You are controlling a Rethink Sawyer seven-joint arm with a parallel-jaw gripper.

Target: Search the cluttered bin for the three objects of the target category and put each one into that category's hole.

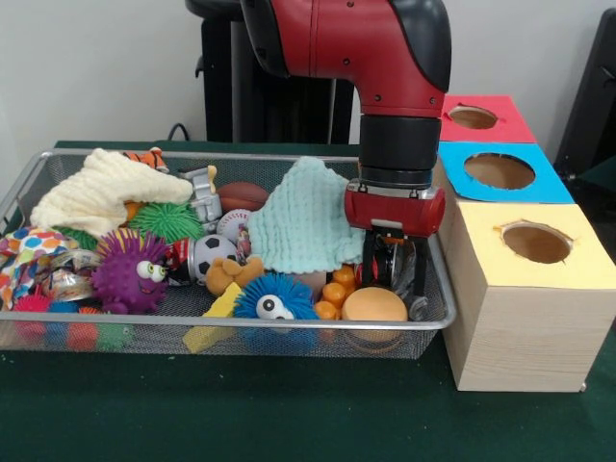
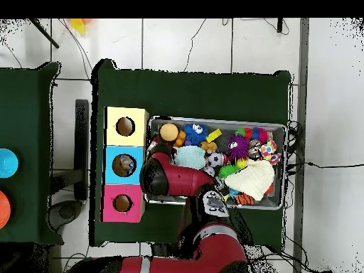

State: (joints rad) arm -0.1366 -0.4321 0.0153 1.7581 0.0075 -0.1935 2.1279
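Note:
A wire mesh bin (image 1: pixel 289 326) holds a jumble of toys and cloths. My gripper (image 1: pixel 390 274) is lowered into the bin's right end, just behind an orange ball (image 1: pixel 373 305) and beside a cluster of small orange balls (image 1: pixel 337 287). A mint knitted cloth (image 1: pixel 303 226) lies right next to it. In the overhead view the red arm (image 2: pixel 160 174) covers the gripper at the bin's (image 2: pixel 286 163) box-side end. Beside the bin stands a wooden box with a yellow hole (image 1: pixel 536 243), a blue hole (image 1: pixel 499 170) and a red hole (image 1: pixel 472 117).
Also in the bin are a cream knitted cloth (image 1: pixel 106 192), purple (image 1: pixel 130 271), blue (image 1: pixel 274 298) and green (image 1: pixel 166 221) spiky balls, a soccer ball (image 1: pixel 212 252), a brown football (image 1: pixel 241 195), a small teddy (image 1: pixel 231 274), a yellow wedge (image 1: pixel 217 322) and a polka-dot cloth (image 1: pixel 29 255).

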